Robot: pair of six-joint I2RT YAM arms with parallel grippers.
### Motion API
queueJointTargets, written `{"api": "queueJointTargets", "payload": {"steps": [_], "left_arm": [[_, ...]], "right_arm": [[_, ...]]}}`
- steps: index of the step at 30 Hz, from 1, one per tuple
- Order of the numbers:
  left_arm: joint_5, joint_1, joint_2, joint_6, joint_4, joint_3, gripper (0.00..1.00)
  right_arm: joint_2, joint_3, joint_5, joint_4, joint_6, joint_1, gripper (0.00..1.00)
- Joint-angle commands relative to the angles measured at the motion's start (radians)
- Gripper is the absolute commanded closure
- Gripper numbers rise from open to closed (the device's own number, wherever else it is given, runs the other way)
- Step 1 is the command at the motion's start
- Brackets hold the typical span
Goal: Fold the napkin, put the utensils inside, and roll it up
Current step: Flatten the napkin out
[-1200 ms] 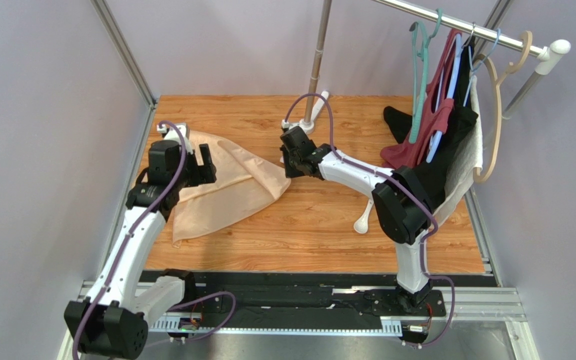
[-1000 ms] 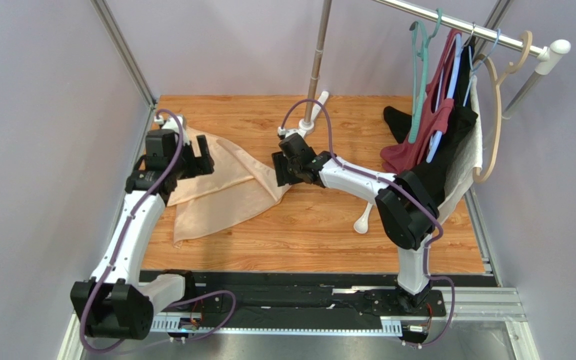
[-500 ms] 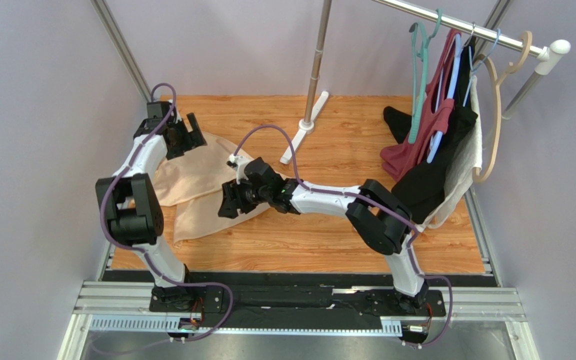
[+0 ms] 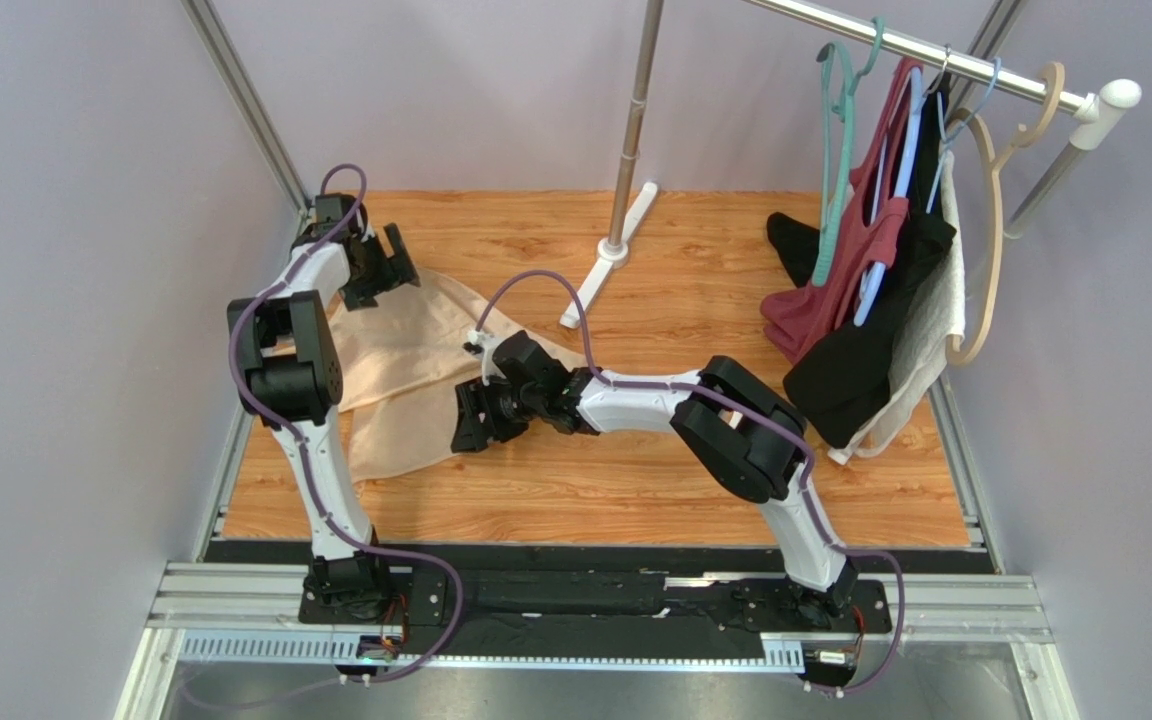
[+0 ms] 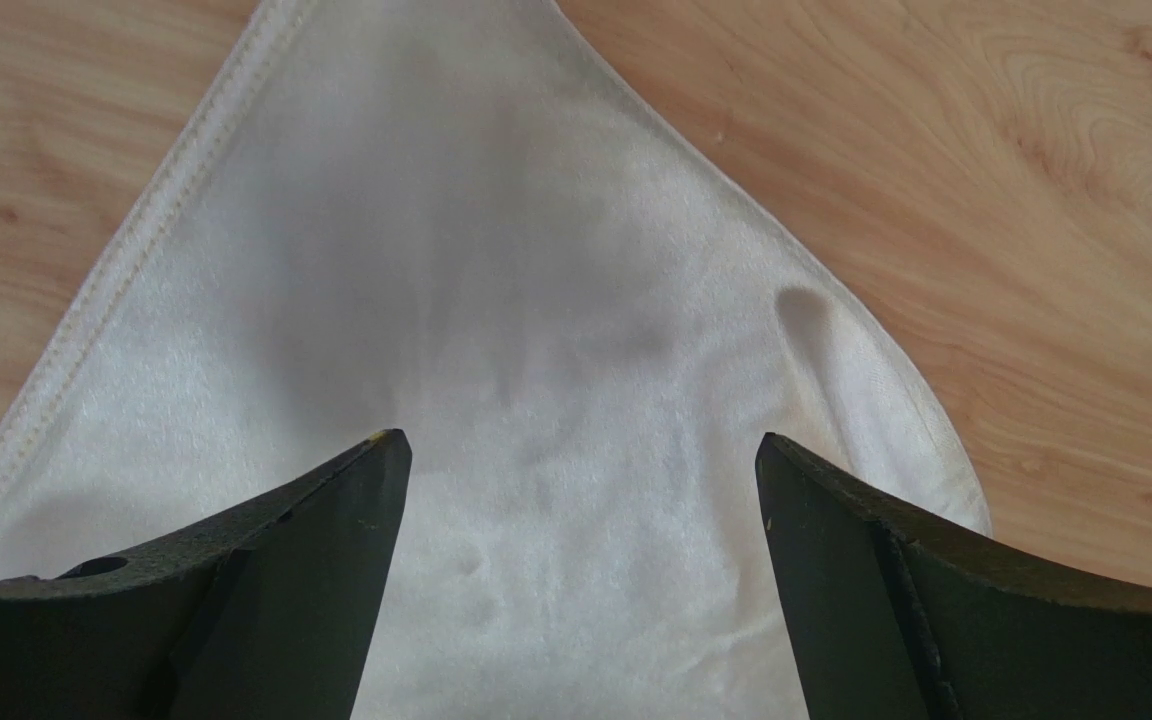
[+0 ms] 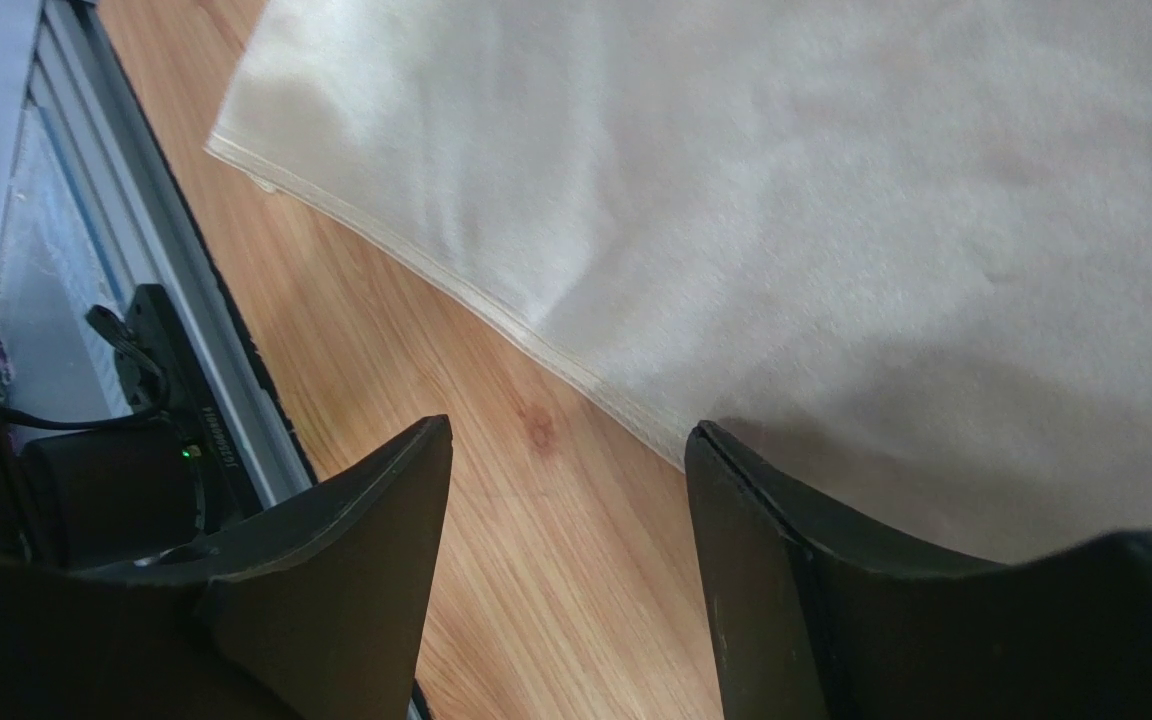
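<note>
Two pincers, the left spread wide, the right part open, both empty, hang over opposite ends of the napkin (image 4: pixel 409 353). The napkin lies rumpled on the left half of the desk (image 4: pixel 612 480).

- **Left pincer (image 4: pixel 382 267):** it is at the far-left end. The wrist view shows flat cloth filling the gap between the fingers (image 5: pixel 297 585), with the corner beyond it, running off the top of the view.
- **Right pincer (image 4: pixel 474 420):** it is at the near-right edge. The wrist view shows the hemmed border running diagonally through the gap, with one finger (image 6: pixel 868 600) over cloth and the other over bare wood.

The line between the two grasp points runs far-left to near-right across the napkin. Each arm is already nearest its own end, so no handover looks needed. The likely next step is to drop and pinch both ends for the fold. The right pincer straddles the border, so a straight descent should catch it.

The spoon is not visible in any view, so its position can't be told.
</note>
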Motion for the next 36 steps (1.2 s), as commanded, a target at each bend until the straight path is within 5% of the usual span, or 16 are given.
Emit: {"api": "queueJointTargets", "payload": {"steps": [1,23,36], "left_arm": [[0.0,0.024,0.055,-0.002,-0.036,0.104,0.05],[0.05,0.058,0.256,-0.013,-0.091,0.338,0.07],[0.258,0.034,0.187,0.007,-0.005,0.448,0.12]], "right_arm": [[0.004,-0.052,0.04,-0.053,-0.005,0.001,0.38],[-0.157,-0.21,0.191,-0.315,-0.082,-0.086,0.38],[-0.287,-0.043,0.184,-0.397,-0.183,-0.045,0.37]]}}
